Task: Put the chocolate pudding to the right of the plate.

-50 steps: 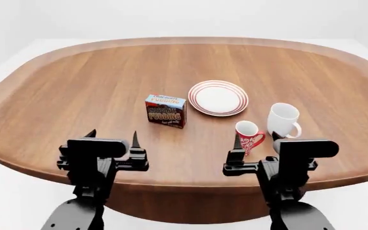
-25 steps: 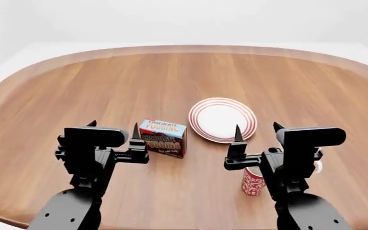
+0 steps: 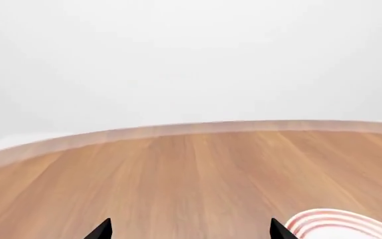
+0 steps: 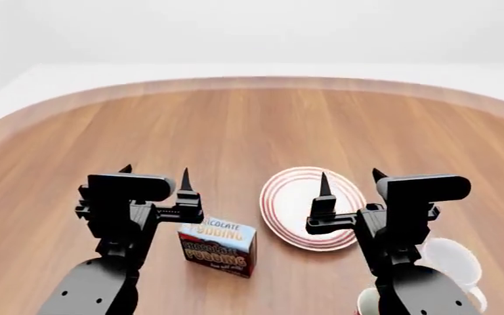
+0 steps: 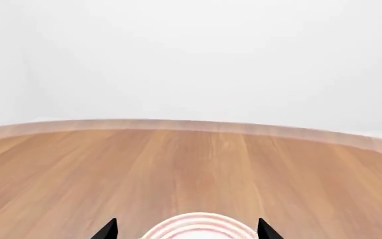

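Note:
The chocolate pudding box (image 4: 218, 246), dark brown with a light blue top, stands on the wooden table (image 4: 234, 125) just left of the plate (image 4: 289, 197), which is white with red rings. My left gripper (image 4: 155, 176) is open and empty, held above the table just behind and left of the box. My right gripper (image 4: 350, 179) is open and empty, held over the plate. The plate's rim shows in the left wrist view (image 3: 350, 221) and in the right wrist view (image 5: 198, 226). The box is out of both wrist views.
A plain white mug (image 4: 453, 262) stands right of the plate, behind my right arm. The rim of a red patterned mug (image 4: 366, 303) peeks out at the bottom edge. The table's curved far edge (image 4: 261, 82) runs across the back.
The view has moved forward over the table: the box, plate and mugs have slid down toward the bottom of the head view. Both grippers stay open in the same pose.

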You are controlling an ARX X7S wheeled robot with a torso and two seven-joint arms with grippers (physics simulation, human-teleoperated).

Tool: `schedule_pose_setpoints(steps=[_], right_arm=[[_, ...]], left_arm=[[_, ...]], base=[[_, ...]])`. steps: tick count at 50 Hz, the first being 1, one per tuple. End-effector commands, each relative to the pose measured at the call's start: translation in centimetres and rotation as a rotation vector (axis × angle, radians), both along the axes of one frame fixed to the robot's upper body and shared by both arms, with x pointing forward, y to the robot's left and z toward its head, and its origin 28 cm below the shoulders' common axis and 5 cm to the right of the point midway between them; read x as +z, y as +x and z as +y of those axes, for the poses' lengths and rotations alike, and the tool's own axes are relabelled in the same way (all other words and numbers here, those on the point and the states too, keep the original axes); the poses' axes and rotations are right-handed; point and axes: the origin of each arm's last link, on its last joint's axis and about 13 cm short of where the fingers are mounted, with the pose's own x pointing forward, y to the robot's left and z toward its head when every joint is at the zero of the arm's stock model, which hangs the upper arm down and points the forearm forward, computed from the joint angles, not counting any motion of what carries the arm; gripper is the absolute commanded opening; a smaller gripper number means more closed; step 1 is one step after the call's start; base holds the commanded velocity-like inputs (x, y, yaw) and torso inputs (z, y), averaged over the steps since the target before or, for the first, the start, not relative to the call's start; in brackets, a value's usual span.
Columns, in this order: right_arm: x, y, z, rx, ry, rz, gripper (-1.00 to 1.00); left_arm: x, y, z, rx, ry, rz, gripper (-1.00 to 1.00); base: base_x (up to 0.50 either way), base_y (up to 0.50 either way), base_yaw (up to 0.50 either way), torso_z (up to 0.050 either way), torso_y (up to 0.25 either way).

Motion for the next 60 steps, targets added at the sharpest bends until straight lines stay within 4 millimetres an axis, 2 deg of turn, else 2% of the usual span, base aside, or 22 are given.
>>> schedule_pose_setpoints(steps=[1, 26, 35, 36, 38, 40, 42, 44, 51, 52, 60], right_arm=[[0.0, -0.1, 0.0, -0.001, -0.005, -0.006, 1.0], [-0.2, 0.1, 0.0, -0.016, -0.01, 0.011, 1.0], [0.1, 0.5, 0.0, -0.057, -0.084, 0.039, 1.0], [0.3, 0.3, 0.1, 0.001, -0.053, 0.053, 1.0], [0.4, 0.3, 0.1, -0.041, -0.071, 0.051, 1.0], [0.7, 0.2, 0.1, -0.01, -0.057, 0.055, 1.0], [0.9, 0.0, 0.3, -0.005, -0.139, 0.042, 1.0], [1.3, -0.2, 0.4, 0.081, -0.118, 0.069, 1.0], [2.1, -1.4, 0.2, 0.189, -0.229, 0.113, 1.0], [2.5, -1.7, 0.0, 0.211, -0.266, 0.144, 1.0], [5.0, -3.1, -0.6, 0.352, -0.24, 0.246, 1.0]], left_arm=[[0.1, 0.0, 0.0, 0.003, 0.002, -0.005, 1.0], [0.1, 0.1, 0.0, 0.005, 0.001, -0.007, 1.0], [0.1, 0.1, 0.1, 0.007, 0.002, -0.009, 1.0], [0.1, 0.1, 0.1, 0.008, 0.0, -0.009, 1.0], [0.1, 0.1, 0.1, 0.008, 0.0, -0.009, 1.0], [0.1, 0.1, 0.1, 0.008, 0.002, -0.009, 1.0], [0.0, 0.1, 0.2, 0.01, 0.001, -0.008, 1.0], [0.1, 0.1, 0.2, 0.011, 0.002, -0.009, 1.0], [0.3, 0.1, 0.3, 0.012, 0.006, -0.012, 1.0], [0.1, 0.2, 0.3, 0.015, 0.008, -0.01, 1.0], [0.2, 0.0, 0.3, 0.015, 0.004, -0.012, 1.0]], base=[[0.5, 0.0, 0.0, 0.0, 0.0], [0.5, 0.0, 0.0, 0.0, 0.001], [0.0, 0.0, 0.0, 0.0, 0.0], [0.0, 0.0, 0.0, 0.0, 0.0], [0.0, 0.0, 0.0, 0.0, 0.0], [0.0, 0.0, 0.0, 0.0, 0.0], [0.0, 0.0, 0.0, 0.0, 0.0], [0.0, 0.0, 0.0, 0.0, 0.0], [0.0, 0.0, 0.0, 0.0, 0.0], [0.0, 0.0, 0.0, 0.0, 0.0], [0.0, 0.0, 0.0, 0.0, 0.0]])
